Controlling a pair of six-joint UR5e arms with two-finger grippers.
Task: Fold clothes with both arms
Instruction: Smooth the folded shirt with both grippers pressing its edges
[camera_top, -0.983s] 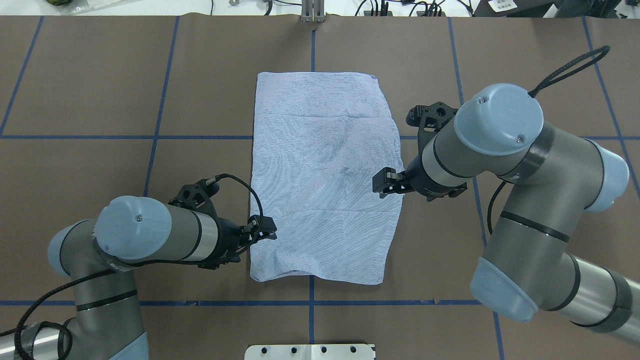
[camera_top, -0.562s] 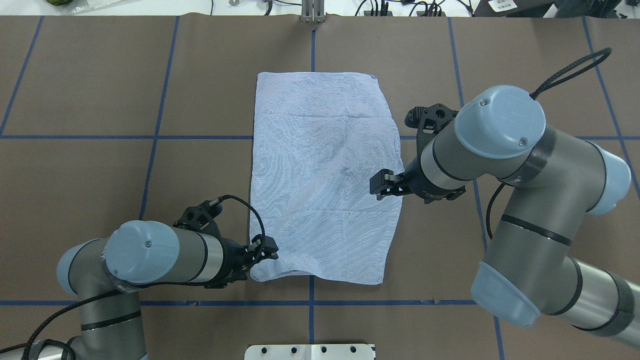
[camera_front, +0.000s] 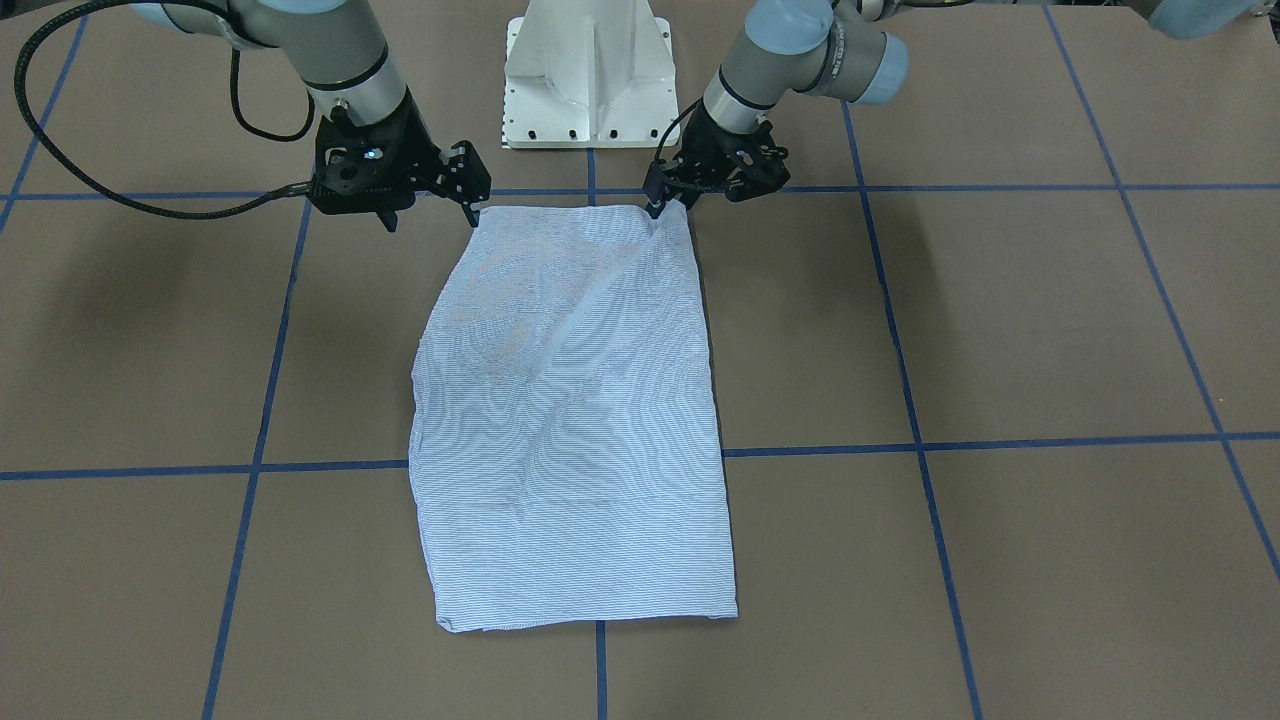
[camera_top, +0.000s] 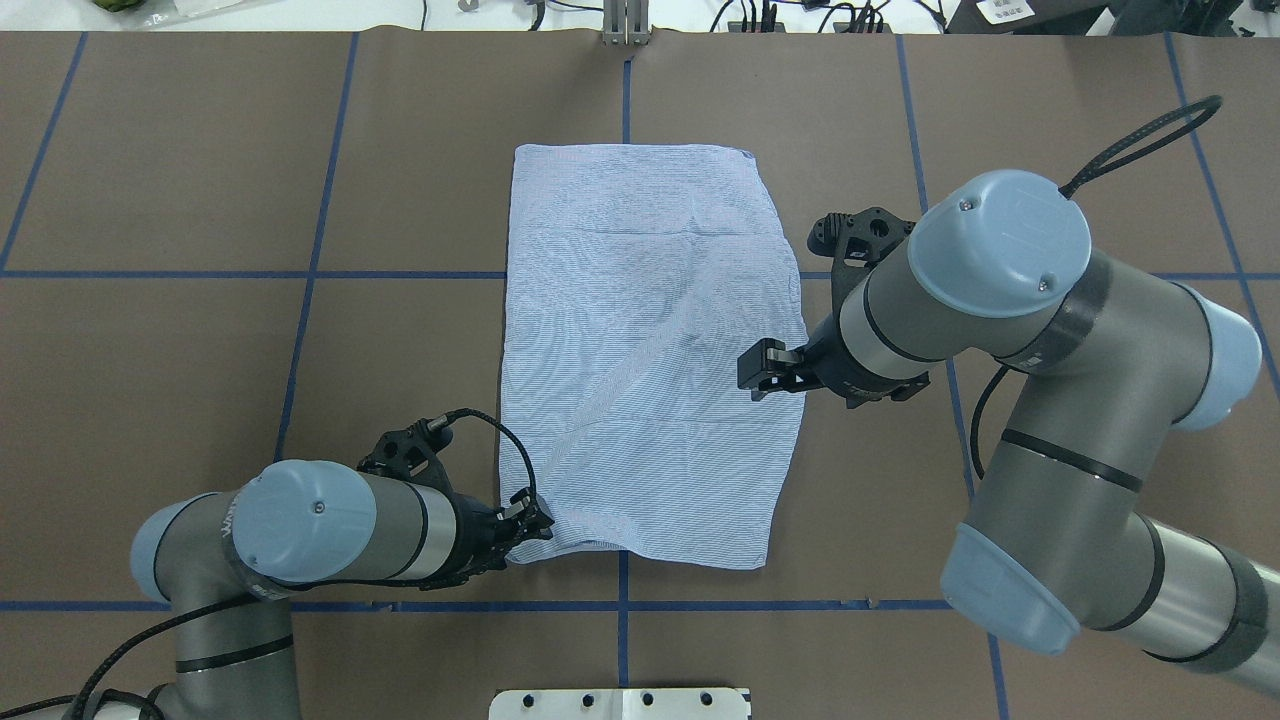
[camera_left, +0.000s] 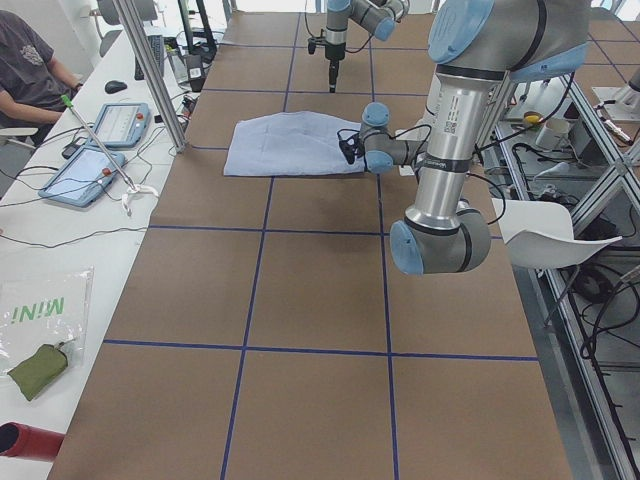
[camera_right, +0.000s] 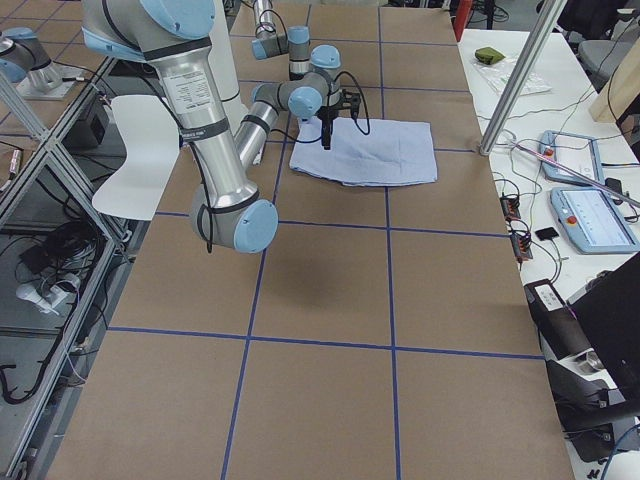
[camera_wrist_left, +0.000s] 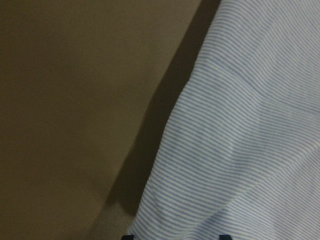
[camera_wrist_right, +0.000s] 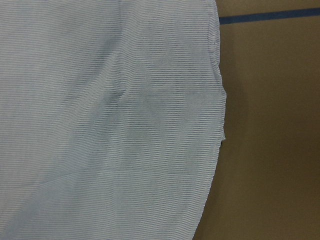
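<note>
Seen from overhead, the striped cloth lies flat as a long rectangle at the centre of the brown worktop. The left claw sits at the cloth's near-left corner, closest to the robot. The right claw hangs over the cloth's right edge, about midway along, fingers apart. From the right-hand side camera, that claw points down, clear above the cloth. The left wrist camera shows two dark fingertips parted, with striped fabric between them. The right wrist camera shows only cloth beside bare worktop.
</note>
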